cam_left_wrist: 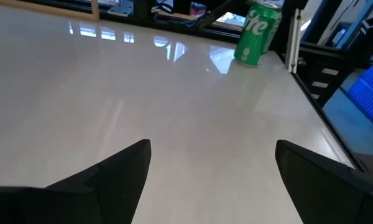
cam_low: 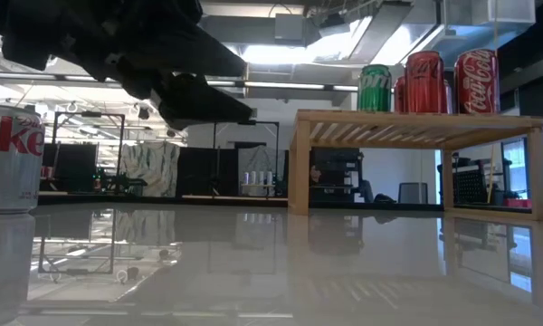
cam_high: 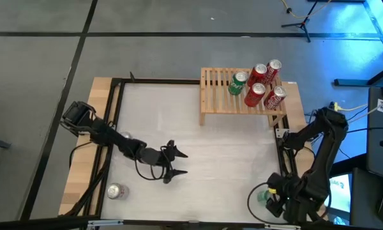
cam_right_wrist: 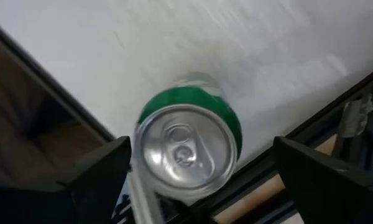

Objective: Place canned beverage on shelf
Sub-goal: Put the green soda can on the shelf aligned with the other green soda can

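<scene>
Green can (cam_right_wrist: 189,146) upright directly under right gripper (cam_high: 271,195), jaws spread, bench's near right corner; left gripper (cam_high: 177,163) spread too, farther off.

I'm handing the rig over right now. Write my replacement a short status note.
Left gripper: open, empty, over the table's middle, pointing toward the right side.
Right gripper: fingers open, poised just above the green can at the table's near right corner; not gripping it.
Shelf: at the far right of the table, holding five upright cans, one green and four red.
Left to do: the green corner can, a silver Coke can upright at the near left and another farther back by the left arm, all on the table.
</scene>
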Controlling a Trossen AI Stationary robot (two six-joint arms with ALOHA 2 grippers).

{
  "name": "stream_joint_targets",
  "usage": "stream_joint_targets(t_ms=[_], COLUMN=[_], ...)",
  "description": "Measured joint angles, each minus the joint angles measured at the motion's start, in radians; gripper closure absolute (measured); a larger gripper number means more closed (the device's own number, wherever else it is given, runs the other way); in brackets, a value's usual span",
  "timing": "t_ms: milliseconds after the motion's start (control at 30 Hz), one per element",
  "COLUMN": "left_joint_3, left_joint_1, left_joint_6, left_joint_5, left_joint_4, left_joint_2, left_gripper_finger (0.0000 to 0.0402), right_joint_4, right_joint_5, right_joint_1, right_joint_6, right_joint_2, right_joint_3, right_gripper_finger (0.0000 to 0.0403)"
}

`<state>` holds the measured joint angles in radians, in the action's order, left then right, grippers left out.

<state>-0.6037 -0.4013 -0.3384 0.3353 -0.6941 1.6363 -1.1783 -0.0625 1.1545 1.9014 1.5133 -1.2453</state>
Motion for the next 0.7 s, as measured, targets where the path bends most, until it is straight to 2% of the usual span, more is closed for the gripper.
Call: stream_joint_targets(t_ms=[167,467,567,700], left_joint_3=[0.0,0.0,0.0,0.0], left_joint_1=[-0.018,-0.021,-0.02,-0.02], left_joint_6=[-0.001,-0.001,0.005,0.008], left_joint_5=[0.045,0.049,0.049,0.049], left_joint_4=[-0.026,-0.065,-0.065,-0.064], left_joint_2=[0.0,0.0,0.0,0.0], left_gripper_finger=[0.0067,0.0067,0.0067,0.0067], right_joint_4=[0.009,0.025,0.034,0.037], right_joint_5=[0.001,0.022,0.02,0.023], right_joint_1=[-0.002,-0.003,-0.008,-0.047], right_joint_6=[-0.07,-0.159,-0.241,-0.363], right_joint_2=[0.051,0.134,0.15,0.153], right_joint_3=[0.0,0.0,0.0,-0.001], right_gripper_finger=[0.0018,0.0021,0.0048,0.0118])
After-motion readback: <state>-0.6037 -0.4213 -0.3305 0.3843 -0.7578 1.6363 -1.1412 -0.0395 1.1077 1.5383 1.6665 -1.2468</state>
